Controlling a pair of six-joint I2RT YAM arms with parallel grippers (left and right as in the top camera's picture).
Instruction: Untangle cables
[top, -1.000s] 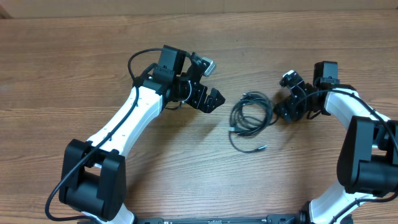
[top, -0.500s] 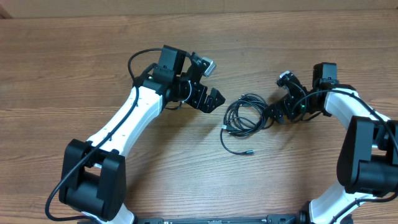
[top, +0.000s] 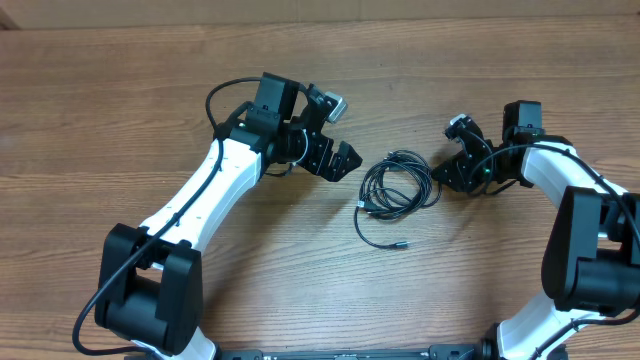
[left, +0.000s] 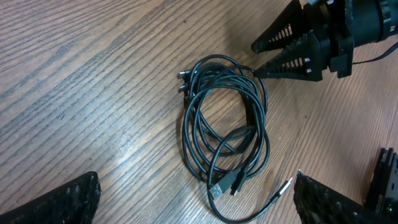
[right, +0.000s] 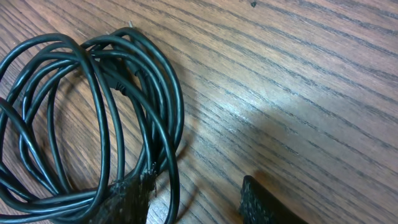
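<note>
Black right hand (top: 437, 172) half spread, low beside the cables (left: 262, 118) — left hand (top: 349, 161) spread wide.

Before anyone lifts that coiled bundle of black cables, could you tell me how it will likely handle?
The cables would probably droop and unspool, since thin strands lie in loose, unbound loops. They look light, so a push likely slides the coil. Free plug ends may trail and snag.

Overhead looks straight down from afar; wrist views, close behind left claw (left: 196, 208) and right claw (right: 196, 202), share the cables (left: 224, 130) ahead.
</note>
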